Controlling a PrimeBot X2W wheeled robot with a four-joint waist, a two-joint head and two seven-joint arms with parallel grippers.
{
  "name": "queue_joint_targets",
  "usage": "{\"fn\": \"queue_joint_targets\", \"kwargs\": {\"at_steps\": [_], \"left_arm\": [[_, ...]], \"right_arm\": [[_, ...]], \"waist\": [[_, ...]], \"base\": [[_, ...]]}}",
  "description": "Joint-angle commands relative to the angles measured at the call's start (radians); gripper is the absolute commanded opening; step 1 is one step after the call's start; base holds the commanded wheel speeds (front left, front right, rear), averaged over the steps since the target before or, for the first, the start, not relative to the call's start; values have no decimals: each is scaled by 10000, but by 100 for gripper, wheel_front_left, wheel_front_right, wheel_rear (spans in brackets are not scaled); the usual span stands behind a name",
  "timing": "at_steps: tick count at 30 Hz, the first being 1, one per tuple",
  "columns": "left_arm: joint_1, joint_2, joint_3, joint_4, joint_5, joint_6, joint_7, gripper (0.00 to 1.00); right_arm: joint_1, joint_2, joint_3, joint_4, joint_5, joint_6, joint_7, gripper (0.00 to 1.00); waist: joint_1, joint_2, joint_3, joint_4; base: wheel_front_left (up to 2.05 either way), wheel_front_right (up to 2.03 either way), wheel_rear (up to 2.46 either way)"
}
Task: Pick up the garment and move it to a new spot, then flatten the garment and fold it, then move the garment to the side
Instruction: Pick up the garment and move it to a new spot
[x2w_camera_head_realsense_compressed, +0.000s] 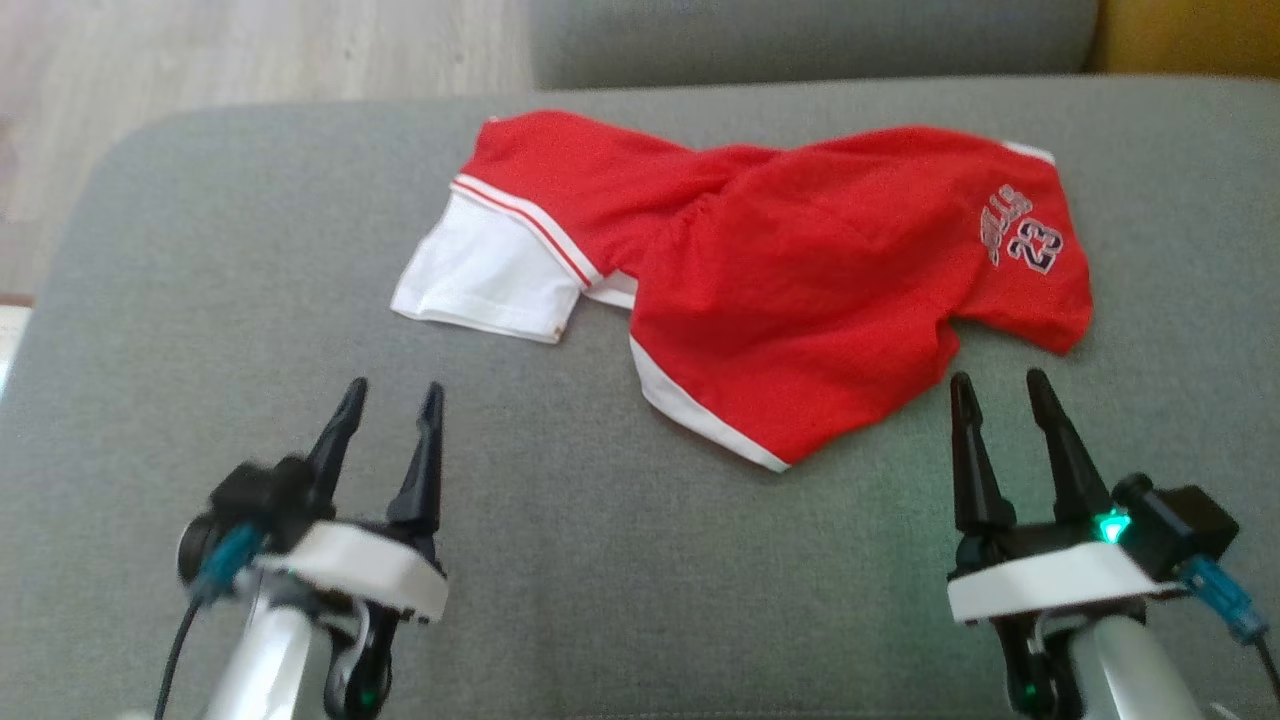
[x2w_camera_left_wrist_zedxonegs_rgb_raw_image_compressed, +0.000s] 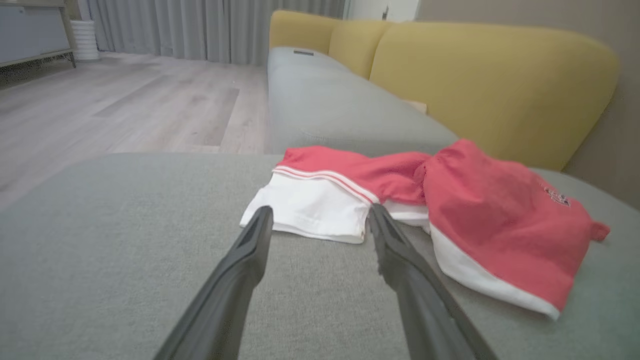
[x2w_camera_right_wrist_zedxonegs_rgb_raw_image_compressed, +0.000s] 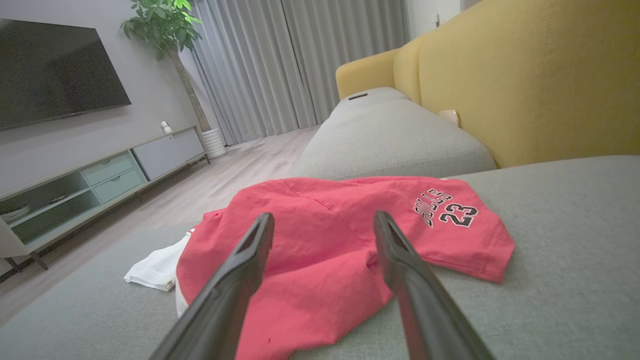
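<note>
A crumpled red garment (x2w_camera_head_realsense_compressed: 800, 270) with white trim and a "23" print lies on the grey sofa cushion (x2w_camera_head_realsense_compressed: 250, 300), toward the back and right. Its white panel (x2w_camera_head_realsense_compressed: 480, 270) sticks out at the left. My left gripper (x2w_camera_head_realsense_compressed: 390, 392) hovers open near the front left, short of the white panel (x2w_camera_left_wrist_zedxonegs_rgb_raw_image_compressed: 310, 205), holding nothing. My right gripper (x2w_camera_head_realsense_compressed: 1000, 380) stands open at the front right, just in front of the red cloth's near edge (x2w_camera_right_wrist_zedxonegs_rgb_raw_image_compressed: 325, 260). In the wrist views the left gripper (x2w_camera_left_wrist_zedxonegs_rgb_raw_image_compressed: 320, 217) and right gripper (x2w_camera_right_wrist_zedxonegs_rgb_raw_image_compressed: 325, 222) both show spread fingers with nothing between them.
A yellow sofa backrest (x2w_camera_right_wrist_zedxonegs_rgb_raw_image_compressed: 525, 75) rises behind the cushion. Another grey seat cushion (x2w_camera_left_wrist_zedxonegs_rgb_raw_image_compressed: 330, 105) lies beyond the garment. Wooden floor (x2w_camera_left_wrist_zedxonegs_rgb_raw_image_compressed: 125, 100) runs to the left, with a TV cabinet (x2w_camera_right_wrist_zedxonegs_rgb_raw_image_compressed: 75, 190) and a potted plant (x2w_camera_right_wrist_zedxonegs_rgb_raw_image_compressed: 165, 30) farther off.
</note>
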Motion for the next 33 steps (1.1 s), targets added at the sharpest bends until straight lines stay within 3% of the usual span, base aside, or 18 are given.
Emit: {"fn": "queue_joint_targets", "kwargs": {"at_steps": [1,5,11,15,20,28,33], "left_arm": [[-908,236,254,-125,143,-75,72,100],[-2337,540,-98,747,264,-253,909,100],[-5033,1265,-1206,2156,-169,-482,3127,100],[-6830,1893,-2627,2680,-1675,-492,4594,100],[-8595,3077,-4124,3062,-3387,-494,5922,100],[-10197,4256,-6505,3805,-4838,-495,6898,100],[-10489,4525,-7332,4074,-5231,-496,6899,100]], "right_arm": [[-555,-54,269,-385,-120,-9,-65,100],[-863,-54,343,-509,-146,-9,-65,100],[-1311,-54,452,-699,-146,-9,-65,100],[-1585,-54,566,-791,-94,-9,-65,100],[-1943,-54,926,-832,76,-9,-65,100],[-2243,-54,1159,-1023,435,-9,-65,100],[-2242,-54,1092,-1043,474,-9,-65,100]], "waist": [[1,0,315,-151],[1,0,953,-459],[1,0,1944,-1048],[1,0,2502,-1421],[1,0,2981,-2015],[1,0,3448,-2605],[1,0,3535,-2739]], "base": [[0,0,0],[0,0,0],[0,0,0],[0,0,0],[0,0,0],[0,0,0],[0,0,0]]}}
